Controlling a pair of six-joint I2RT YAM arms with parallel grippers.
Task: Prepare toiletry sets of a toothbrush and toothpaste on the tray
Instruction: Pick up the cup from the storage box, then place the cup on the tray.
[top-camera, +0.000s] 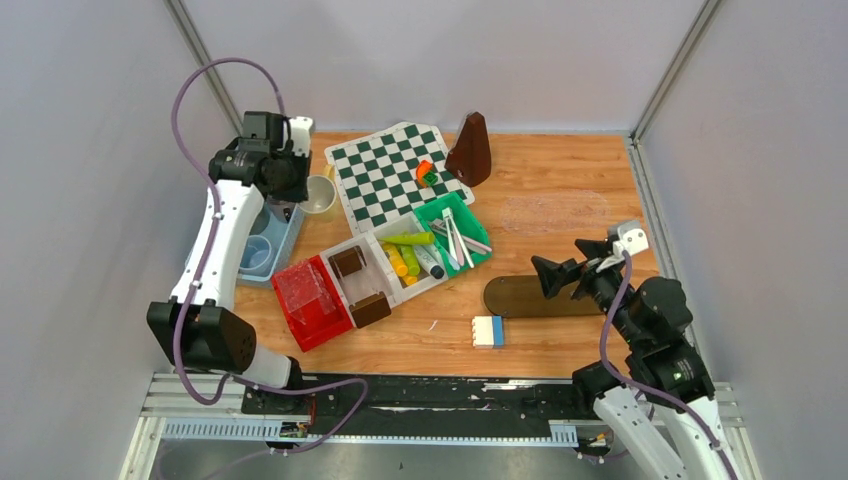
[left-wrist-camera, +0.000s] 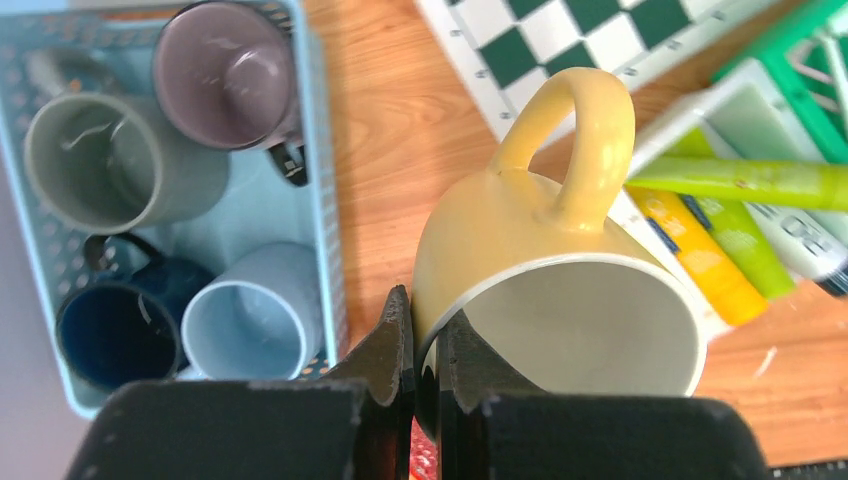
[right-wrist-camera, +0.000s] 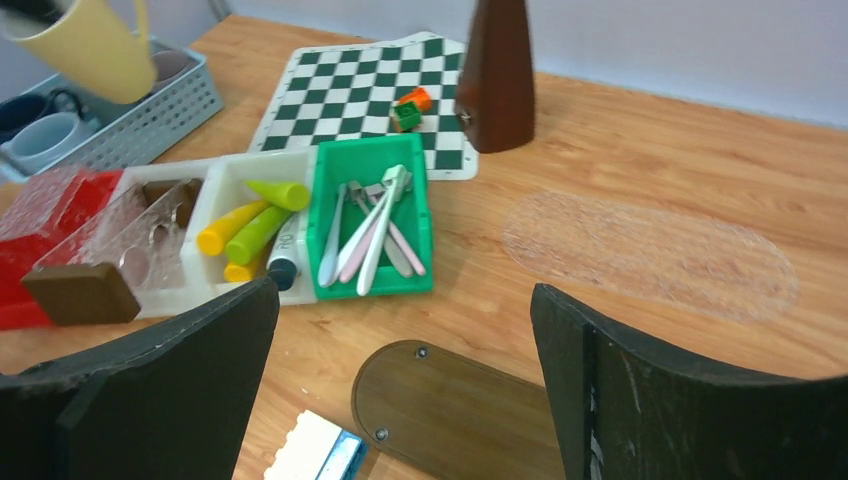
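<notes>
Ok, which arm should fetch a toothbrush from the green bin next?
Right. The right gripper is open, empty and facing the green bin with the toothbrushes. The left gripper is shut on the yellow mug at its rim.

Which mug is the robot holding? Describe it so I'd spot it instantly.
Find the light blue basket at the table's left edge. Just beside it, the left claw pinches the rim of a pale yellow mug, tilted in the air. It is the only yellow mug and the only one outside the basket.

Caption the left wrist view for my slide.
Left gripper pinches rim of pale yellow mug, near light blue perforated basket holding four mugs.
</notes>
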